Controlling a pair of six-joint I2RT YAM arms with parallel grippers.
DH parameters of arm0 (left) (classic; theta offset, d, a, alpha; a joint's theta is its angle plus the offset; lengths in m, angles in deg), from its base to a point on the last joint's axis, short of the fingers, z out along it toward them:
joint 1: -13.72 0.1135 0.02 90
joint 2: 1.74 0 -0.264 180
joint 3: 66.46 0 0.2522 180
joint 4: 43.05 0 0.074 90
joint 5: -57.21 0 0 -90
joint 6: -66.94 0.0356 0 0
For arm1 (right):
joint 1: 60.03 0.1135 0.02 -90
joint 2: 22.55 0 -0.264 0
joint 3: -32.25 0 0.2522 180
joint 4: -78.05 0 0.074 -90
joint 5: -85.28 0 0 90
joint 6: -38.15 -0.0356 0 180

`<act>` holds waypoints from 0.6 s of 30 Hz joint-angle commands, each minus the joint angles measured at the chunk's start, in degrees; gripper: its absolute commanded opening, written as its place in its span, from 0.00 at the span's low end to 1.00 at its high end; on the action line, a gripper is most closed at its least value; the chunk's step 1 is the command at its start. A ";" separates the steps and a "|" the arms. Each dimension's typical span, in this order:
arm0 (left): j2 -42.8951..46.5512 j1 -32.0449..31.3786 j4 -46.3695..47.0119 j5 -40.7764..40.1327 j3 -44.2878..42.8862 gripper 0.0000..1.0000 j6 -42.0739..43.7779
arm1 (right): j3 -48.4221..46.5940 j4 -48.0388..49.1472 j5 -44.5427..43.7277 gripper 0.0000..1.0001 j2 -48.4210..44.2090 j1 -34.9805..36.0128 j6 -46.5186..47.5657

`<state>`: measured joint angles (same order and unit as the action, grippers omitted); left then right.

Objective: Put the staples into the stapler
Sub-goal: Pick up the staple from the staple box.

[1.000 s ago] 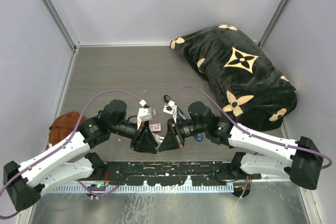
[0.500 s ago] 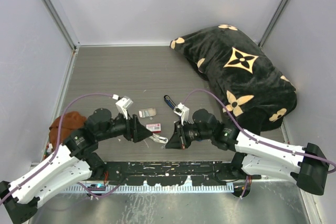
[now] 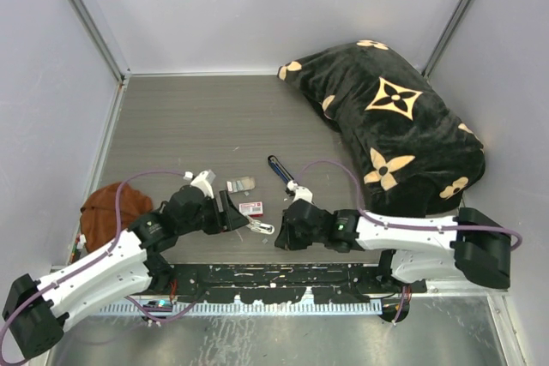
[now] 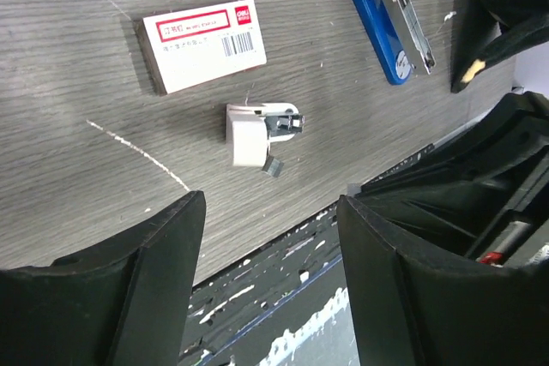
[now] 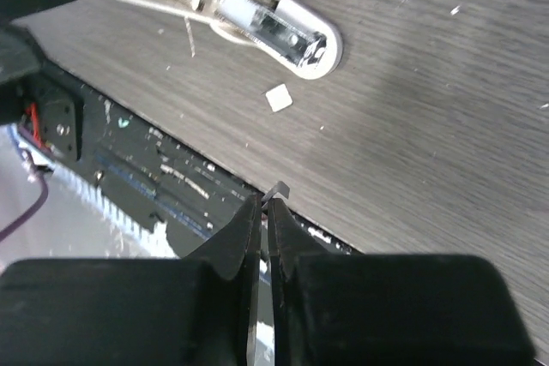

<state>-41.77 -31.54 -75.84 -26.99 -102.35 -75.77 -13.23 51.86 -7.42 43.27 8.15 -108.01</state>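
Observation:
The blue stapler (image 3: 279,167) lies on the table beyond both grippers; the left wrist view shows its silver channel (image 4: 388,11). My right gripper (image 3: 281,236) is low at the table's near edge, shut on a thin silvery-grey piece, the staples (image 5: 276,190), which poke out past its tips (image 5: 264,203). My left gripper (image 3: 233,212) is open and empty (image 4: 268,203), just left of the red-and-white box (image 3: 251,207), above the near edge.
A small white oblong piece (image 3: 262,227) lies between the grippers and also shows in both wrist views (image 4: 255,133) (image 5: 223,6). A small clear item (image 3: 241,183) lies behind the box. A black patterned cushion (image 3: 395,122) fills the right. A brown object (image 3: 107,205) sits left.
The two grippers, close together over the white piece a second ago, have parted. Both arms have dropped lower; the right gripper now lies along the near edge.

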 commanded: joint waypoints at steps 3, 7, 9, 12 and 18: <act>-4.07 0.50 8.27 -0.42 -0.72 0.65 0.99 | -8.63 -1.76 -8.08 0.03 6.68 0.72 -3.14; -6.65 1.06 9.88 0.22 -0.72 0.65 1.71 | -12.22 -3.34 -9.24 0.03 10.25 0.72 -2.06; -7.30 1.47 10.30 0.17 -0.72 0.64 2.18 | -13.77 -4.26 -9.33 0.03 11.86 0.64 -1.48; -8.05 2.19 10.54 0.28 -0.88 0.62 3.08 | -15.90 -5.57 -9.34 0.03 14.27 0.55 -1.16; -8.49 3.58 11.61 2.18 -0.46 0.58 3.55 | -20.14 -8.23 -11.63 0.03 18.37 0.37 -1.01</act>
<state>-50.36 -28.80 -68.91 -26.20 -102.35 -73.67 -29.06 45.55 -15.84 60.06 8.59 -109.15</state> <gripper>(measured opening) 0.586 0.091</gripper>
